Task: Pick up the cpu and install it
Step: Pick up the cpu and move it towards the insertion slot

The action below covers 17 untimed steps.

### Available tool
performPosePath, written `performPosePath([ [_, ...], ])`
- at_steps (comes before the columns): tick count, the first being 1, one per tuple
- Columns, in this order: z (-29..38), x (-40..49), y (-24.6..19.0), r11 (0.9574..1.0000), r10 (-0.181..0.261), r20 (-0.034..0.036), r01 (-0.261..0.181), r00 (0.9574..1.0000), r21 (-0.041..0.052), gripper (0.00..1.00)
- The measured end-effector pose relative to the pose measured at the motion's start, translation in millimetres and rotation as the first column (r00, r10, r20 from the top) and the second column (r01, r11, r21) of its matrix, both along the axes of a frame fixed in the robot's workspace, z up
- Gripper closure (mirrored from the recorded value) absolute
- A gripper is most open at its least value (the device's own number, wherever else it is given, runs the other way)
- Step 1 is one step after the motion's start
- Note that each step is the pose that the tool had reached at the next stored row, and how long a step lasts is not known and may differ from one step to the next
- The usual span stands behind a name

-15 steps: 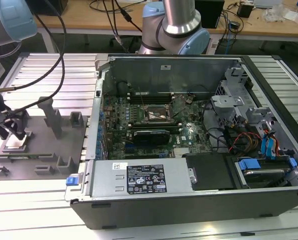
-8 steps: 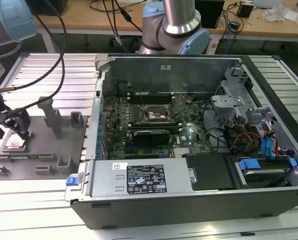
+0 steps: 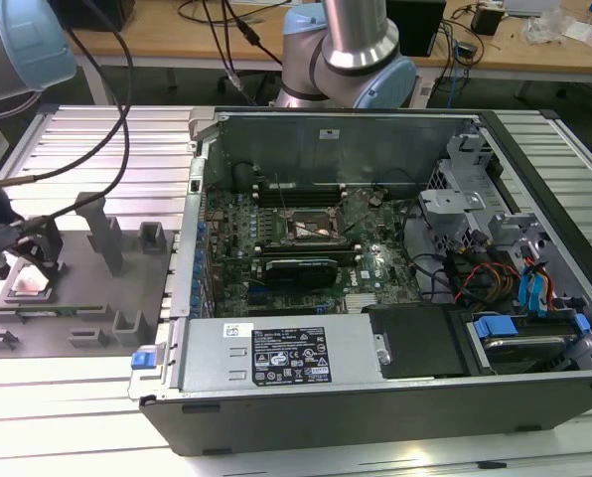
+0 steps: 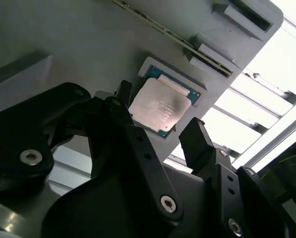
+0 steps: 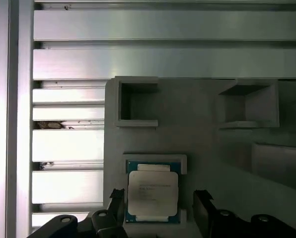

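Hovering over the grey fixture (image 3: 87, 298) at the exterior view's left, the gripper (image 3: 23, 266) half hid the cpu (image 3: 26, 290). In the second wrist view its fingers (image 4: 195, 134) stood apart, flanking the cpu (image 4: 160, 105) in its recess. The first wrist view showed gaps on both sides, finger bases cut off

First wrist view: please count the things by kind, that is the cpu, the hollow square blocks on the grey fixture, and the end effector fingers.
cpu: 1
hollow square blocks: 2
end effector fingers: 2
Total: 5
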<state>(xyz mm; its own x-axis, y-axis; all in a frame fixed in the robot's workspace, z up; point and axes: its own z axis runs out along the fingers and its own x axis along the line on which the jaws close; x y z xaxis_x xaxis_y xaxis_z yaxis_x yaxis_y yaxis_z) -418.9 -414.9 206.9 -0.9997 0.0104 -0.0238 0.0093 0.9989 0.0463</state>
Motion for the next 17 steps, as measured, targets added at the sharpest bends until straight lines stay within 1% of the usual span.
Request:
performPosePath([
  [4,-5.3,-3.5,0.7,1.0000,0.005,0.0001,-0.005,1.0000,0.0000,0.34],
  [6,-9.0,-5.4,2.1,1.0000,0.007,0.0000,-0.007,1.0000,-0.0001,0.34],
  [10,-11.7,-5.4,5.2,1.0000,0.007,0.0001,-0.007,1.0000,0.0000,0.34],
  [13,-15.2,-5.5,5.3,1.0000,0.007,0.0000,-0.007,1.0000,-0.0008,0.34],
  [17,-16.8,-4.2,5.3,1.0000,0.007,0.0002,-0.007,1.0000,-0.0013,0.34],
])
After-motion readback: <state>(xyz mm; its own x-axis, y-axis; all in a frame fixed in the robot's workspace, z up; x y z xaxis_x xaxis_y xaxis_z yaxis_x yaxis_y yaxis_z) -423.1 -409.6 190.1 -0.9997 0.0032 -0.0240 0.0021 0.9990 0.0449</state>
